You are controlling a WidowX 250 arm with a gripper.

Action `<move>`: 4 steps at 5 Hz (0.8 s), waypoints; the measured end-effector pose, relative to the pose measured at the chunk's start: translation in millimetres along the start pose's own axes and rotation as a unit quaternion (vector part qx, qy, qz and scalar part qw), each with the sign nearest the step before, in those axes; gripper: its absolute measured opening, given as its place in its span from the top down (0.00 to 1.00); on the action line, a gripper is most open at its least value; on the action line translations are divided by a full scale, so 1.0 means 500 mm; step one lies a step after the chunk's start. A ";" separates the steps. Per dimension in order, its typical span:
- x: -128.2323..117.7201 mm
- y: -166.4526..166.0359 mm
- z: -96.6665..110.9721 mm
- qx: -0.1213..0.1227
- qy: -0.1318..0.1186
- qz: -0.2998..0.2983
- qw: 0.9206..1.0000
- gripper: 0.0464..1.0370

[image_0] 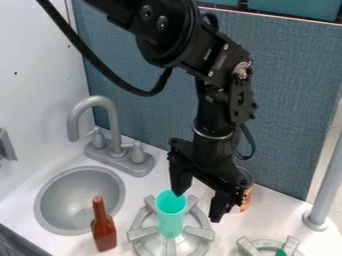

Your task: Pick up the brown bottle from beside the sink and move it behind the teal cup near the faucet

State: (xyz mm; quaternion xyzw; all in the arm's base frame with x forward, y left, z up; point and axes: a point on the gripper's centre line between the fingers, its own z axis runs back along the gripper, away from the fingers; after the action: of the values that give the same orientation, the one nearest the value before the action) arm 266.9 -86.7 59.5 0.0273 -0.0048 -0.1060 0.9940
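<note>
Looks like the lining-up stage to me: gripper (pixel 198 206) is spread apart and empty, one tip right by the rim of the teal cup (pixel 171 218) upright on the burner (pixel 139 235), though I can't tell if they touch. Any grip needs careful centring, with the can (pixel 246 199) close behind and the brown bottle (pixel 103 231) beside the sink (pixel 67 200).

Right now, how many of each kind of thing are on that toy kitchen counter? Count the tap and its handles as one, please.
Cup: 1
Bottle: 1
Can, partly behind the gripper: 1
Burners: 2
Sink: 1
Tap: 1
Grey pole: 1
Green thing at the bottom edge, kind unclear: 1
Total: 9
</note>
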 end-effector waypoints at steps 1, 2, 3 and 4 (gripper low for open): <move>-0.007 0.001 -0.013 0.001 0.013 -0.001 1.000 0.04; -0.029 0.062 -0.003 0.003 0.025 0.010 1.000 0.04; -0.045 0.135 0.000 0.021 0.035 0.025 0.999 0.04; -0.075 0.207 -0.012 0.040 0.074 0.057 0.995 0.04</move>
State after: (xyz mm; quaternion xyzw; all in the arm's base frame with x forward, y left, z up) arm 252.1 22.7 59.1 0.0744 0.0630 -0.0462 0.9942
